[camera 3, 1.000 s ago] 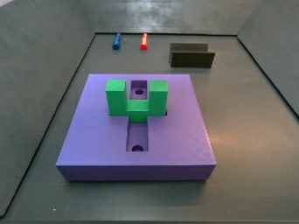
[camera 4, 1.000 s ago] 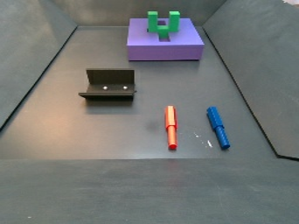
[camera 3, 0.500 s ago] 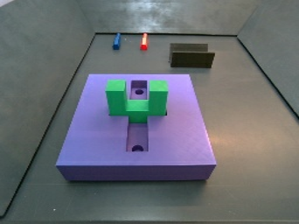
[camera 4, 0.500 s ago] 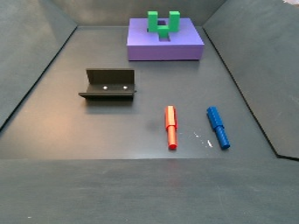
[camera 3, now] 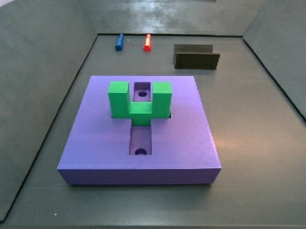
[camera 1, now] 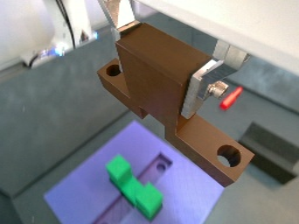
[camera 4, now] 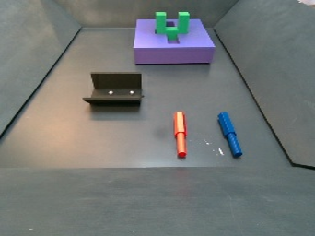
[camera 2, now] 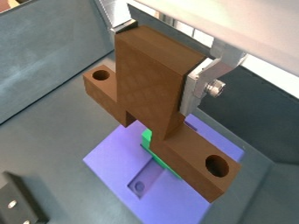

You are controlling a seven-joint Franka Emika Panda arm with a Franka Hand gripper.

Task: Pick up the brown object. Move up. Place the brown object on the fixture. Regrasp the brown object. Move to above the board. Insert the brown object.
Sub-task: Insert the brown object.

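Wrist views both show the gripper (camera 2: pixel 163 66) pinching the brown object (camera 2: pixel 152 96) by its upright stem, arms level, high over the board (camera 2: pixel 128 171) and its green block (camera 1: pixel 131 182). Neither side view shows gripper or object, only the board (camera 3: pixel 167 139), fixture (camera 4: pixel 114 89) and two pens beyond. Looks like the move-above-board step; next calls for lining up with the slot (camera 3: pixel 141 139) and descending straight.
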